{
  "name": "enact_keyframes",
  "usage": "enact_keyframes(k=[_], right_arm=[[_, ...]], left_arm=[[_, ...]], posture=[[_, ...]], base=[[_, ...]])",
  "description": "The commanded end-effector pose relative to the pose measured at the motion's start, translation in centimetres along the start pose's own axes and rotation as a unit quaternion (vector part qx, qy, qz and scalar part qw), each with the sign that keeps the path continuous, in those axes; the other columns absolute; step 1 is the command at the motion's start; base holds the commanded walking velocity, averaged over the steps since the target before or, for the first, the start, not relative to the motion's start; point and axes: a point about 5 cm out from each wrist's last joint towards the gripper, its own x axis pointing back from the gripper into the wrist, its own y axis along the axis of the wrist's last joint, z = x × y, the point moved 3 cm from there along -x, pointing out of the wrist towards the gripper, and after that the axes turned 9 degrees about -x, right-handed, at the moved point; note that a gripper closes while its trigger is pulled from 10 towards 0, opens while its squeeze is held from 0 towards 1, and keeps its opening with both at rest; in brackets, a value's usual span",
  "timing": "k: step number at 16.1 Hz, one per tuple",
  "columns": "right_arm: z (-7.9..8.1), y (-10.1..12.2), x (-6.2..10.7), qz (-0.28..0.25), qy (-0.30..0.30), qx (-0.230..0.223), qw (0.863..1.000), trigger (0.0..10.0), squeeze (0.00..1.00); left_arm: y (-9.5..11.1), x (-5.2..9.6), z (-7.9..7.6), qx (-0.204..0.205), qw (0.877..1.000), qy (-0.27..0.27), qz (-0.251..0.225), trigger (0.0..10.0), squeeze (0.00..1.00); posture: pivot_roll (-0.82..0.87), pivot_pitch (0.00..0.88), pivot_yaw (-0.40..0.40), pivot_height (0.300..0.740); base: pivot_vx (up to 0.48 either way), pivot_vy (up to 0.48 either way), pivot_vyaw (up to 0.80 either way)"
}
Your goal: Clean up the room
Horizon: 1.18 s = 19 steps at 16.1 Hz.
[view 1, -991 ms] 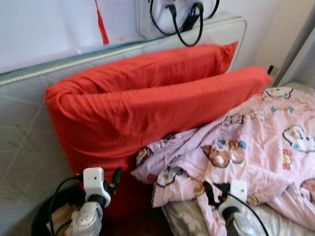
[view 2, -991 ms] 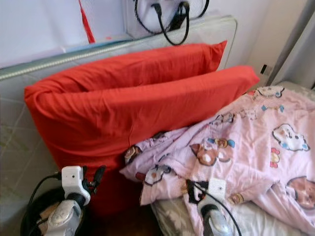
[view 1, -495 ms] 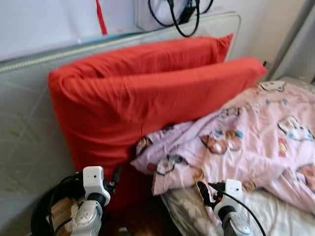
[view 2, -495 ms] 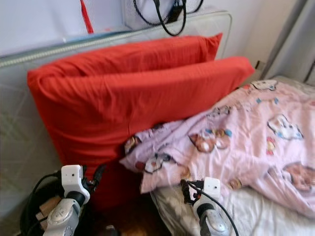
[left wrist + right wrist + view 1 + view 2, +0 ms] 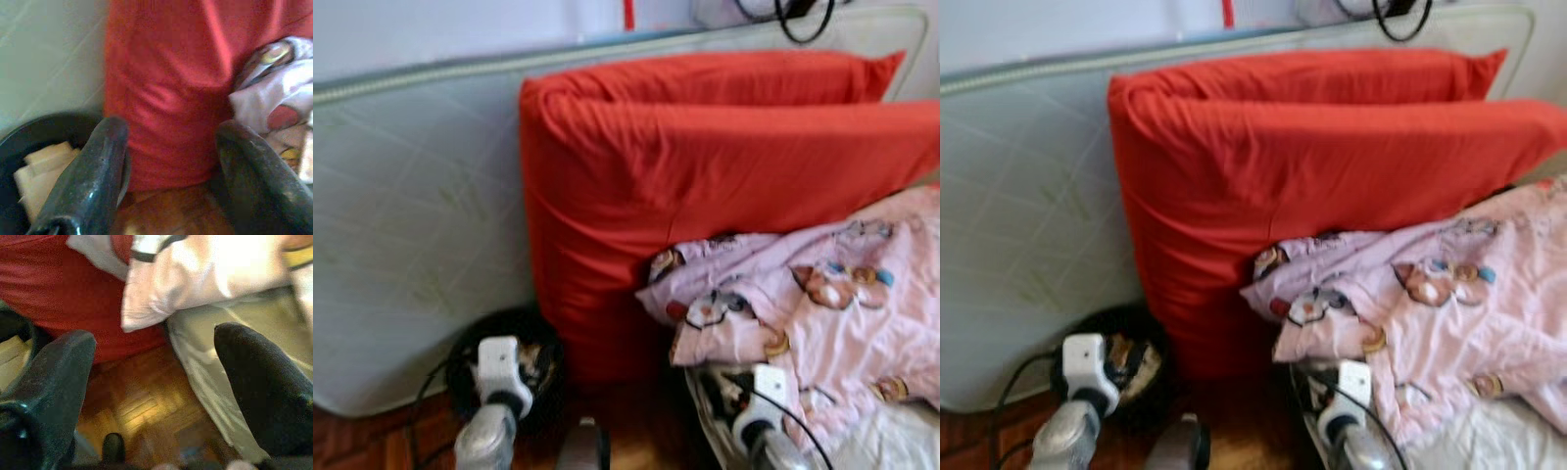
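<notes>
- Nearest, low in the head views: the left gripper (image 5: 166, 161) and the right gripper (image 5: 151, 391), both over the wooden floor (image 5: 142, 406). In the wrist views each has its two black fingers spread wide, with nothing between them.
- Just ahead of the left gripper: a black bin (image 5: 470, 357) on the floor, with pale crumpled paper (image 5: 44, 161) inside, standing against the foot of a grey mattress (image 5: 421, 225).
- Ahead of the right gripper: the edge of the bed (image 5: 205, 347) with a pale sheet, and a pink blanket (image 5: 822, 313) with cartoon prints bunched on it, one corner hanging over the bed's edge toward the floor.
- Handling, as a judgement: the blanket looks light, soft and limp. It would sag and trail when lifted, so the hanging corner or a thick fold is the likely place to pinch.
- Behind the blanket: one thick red pad, folded double, standing on edge against the upright mattress; the blanket lies against the pad.
- Farthest: a white wall and black cords (image 5: 793, 15) above the mattress.
- Obstacles: the bin and pad crowd the narrow floor gap beside the bed.
</notes>
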Motion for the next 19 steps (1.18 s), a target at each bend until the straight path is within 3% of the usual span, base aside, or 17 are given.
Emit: enact_keyframes(k=[1,4,6,14,19], right_arm=[[-0.5,0.2,0.1,-0.005,-0.013,0.0,1.0,10.0,0.0],[-1.0,0.4,0.0,-0.003,-0.033,0.006,0.999,10.0,0.0],[-1.0,0.9,0.0,-0.014,-0.032,0.005,0.999,10.0,0.0],[0.0,2.3,-0.6,-0.049,-0.025,-0.006,0.998,10.0,0.0],[0.1,2.9,-0.7,-0.067,-0.026,-0.008,0.997,10.0,0.0]], left_arm=[[0.6,-0.3,-0.1,-0.001,1.0,-0.004,-0.011,10.0,0.0],[0.7,-0.3,-0.1,0.002,1.0,-0.005,-0.013,10.0,0.0],[0.8,-0.3,0.0,0.004,1.0,-0.003,-0.017,10.0,0.0],[0.9,-0.3,-0.1,0.003,1.0,-0.007,-0.016,10.0,0.0],[0.9,-0.3,-0.1,0.004,1.0,-0.011,-0.017,10.0,0.0]], posture=[[0.15,0.006,-0.005,0.647],[0.15,0.007,-0.006,0.643],[0.15,0.009,-0.007,0.614],[0.16,0.018,-0.007,0.614],[0.16,0.017,-0.006,0.614]], base=[[0.0,0.0,0.0],[0.0,0.0,0.0],[0.0,0.0,0.0],[0.0,0.0,0.0],[0.0,0.0,-0.4]])
